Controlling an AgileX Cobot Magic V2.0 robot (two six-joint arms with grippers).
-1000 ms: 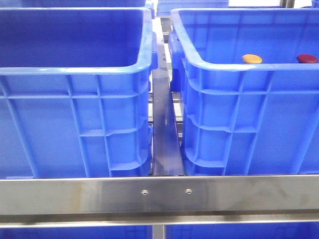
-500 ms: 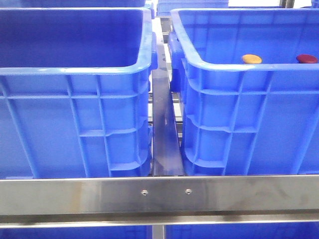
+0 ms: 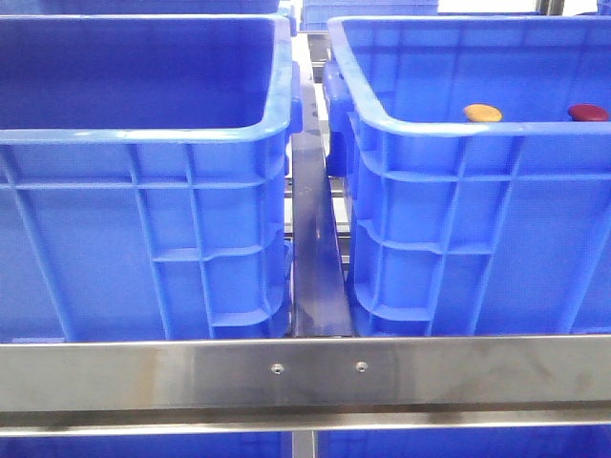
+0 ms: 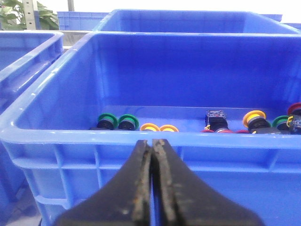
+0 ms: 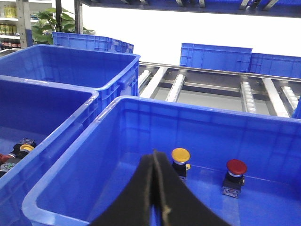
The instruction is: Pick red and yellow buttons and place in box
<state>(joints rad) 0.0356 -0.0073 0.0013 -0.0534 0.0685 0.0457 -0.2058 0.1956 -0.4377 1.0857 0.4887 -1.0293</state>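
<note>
Both the left gripper and right gripper have their fingers pressed together on nothing, while the yellow button and red button, likely light, rigid, slippery-domed, stand inside the right crate, best pinched across their caps.

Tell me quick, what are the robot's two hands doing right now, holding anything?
Left hand: closed, holding nothing, outside the crate of mixed buttons.
Right hand: closed, holding nothing, outside the box.

Blue box, yellow button, red button
</note>
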